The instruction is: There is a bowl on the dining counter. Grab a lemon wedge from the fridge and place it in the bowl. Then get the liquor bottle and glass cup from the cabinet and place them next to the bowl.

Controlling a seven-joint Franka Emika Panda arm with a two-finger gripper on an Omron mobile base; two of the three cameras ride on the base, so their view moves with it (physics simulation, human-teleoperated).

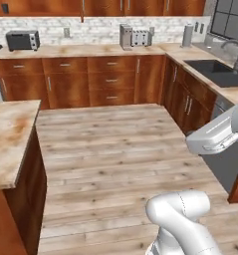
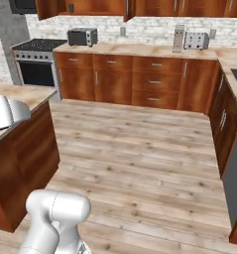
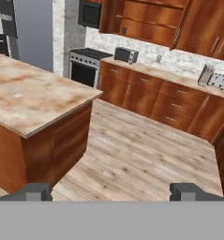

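In the hand view my gripper (image 3: 111, 192) is open; its two dark fingertips (image 3: 31, 191) stand far apart with only wooden floor showing between them. The dining counter (image 3: 33, 93), with a beige rust-veined top and a reddish-brown front, lies ahead to the left, and the part of its top in view is bare. It also sits at the left in both base views (image 1: 11, 134) (image 2: 21, 94). The tall grey fridge (image 3: 33, 33) stands behind it. A reddish-brown wall cabinet (image 3: 141, 18) with wooden shelves hangs open above the far counter. The bowl, lemon wedge, liquor bottle and glass cup are out of view.
A wall counter with drawers (image 1: 90, 74) runs along the back, carrying a toaster oven (image 1: 22, 40) and a toaster (image 1: 139, 37). A stove (image 2: 35, 64) stands at its left end and a sink (image 1: 217, 69) on the right run. Open wooden floor (image 1: 115, 149) lies between.
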